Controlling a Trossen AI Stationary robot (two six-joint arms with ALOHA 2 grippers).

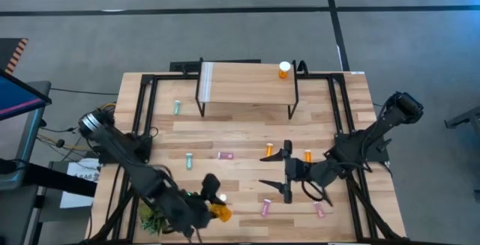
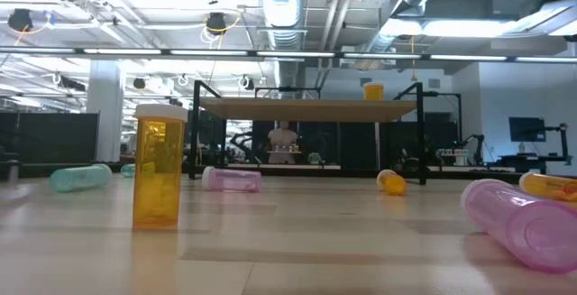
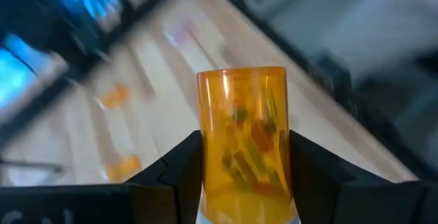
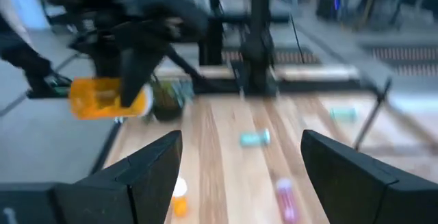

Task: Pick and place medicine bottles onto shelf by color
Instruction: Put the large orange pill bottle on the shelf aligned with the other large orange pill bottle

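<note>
High view: left end effector [image 1: 212,206] clamping one orange bottle [image 1: 222,213]; right end effector [image 1: 283,171] wide open, empty.

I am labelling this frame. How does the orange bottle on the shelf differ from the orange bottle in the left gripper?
The orange bottle on the shelf stands free and upright near the shelf's right end; the held orange bottle is clamped in the left gripper at the table's near edge, close to the plant. The held one looks larger and is tipped. Both are orange with white caps.
</note>
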